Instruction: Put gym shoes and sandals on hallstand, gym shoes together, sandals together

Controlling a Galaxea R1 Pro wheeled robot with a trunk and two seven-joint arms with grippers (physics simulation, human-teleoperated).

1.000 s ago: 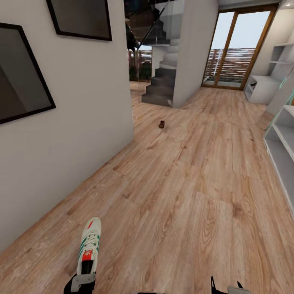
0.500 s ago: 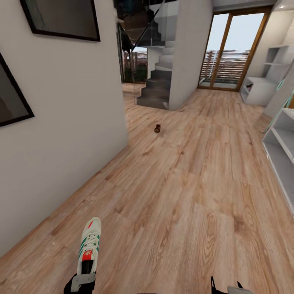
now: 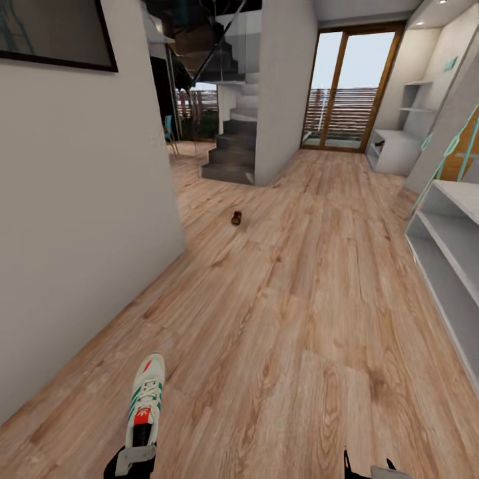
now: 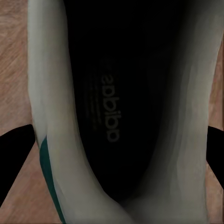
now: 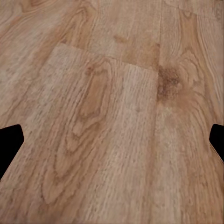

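I hold one white low-top gym shoe with green stripes and a red-orange tongue patch (image 3: 145, 399) in my left hand (image 3: 133, 459). The fingers pinch the heel end; the wrist view looks straight into the dark insole (image 4: 109, 112), with a dark finger (image 4: 16, 154) on either side of the collar. The toe points ahead of the hand, above the light wood-plank corridor floor (image 3: 299, 313).

My right hand (image 3: 366, 469) carries nothing: its finger tips (image 5: 9, 140) sit wide apart over bare planks.

Change noted: over the last second the whole head view has swung, so the framed picture (image 3: 53, 33) has slid out to the left and the light grey hallstand (image 3: 452, 259) has grown in, ahead and to the right of the right hand. I judge this a turn towards the rack for delivery.

A small dark brown sandal (image 3: 235, 217) lies on the floor far ahead of both hands, near the staircase (image 3: 229, 150). It is not yet collected.
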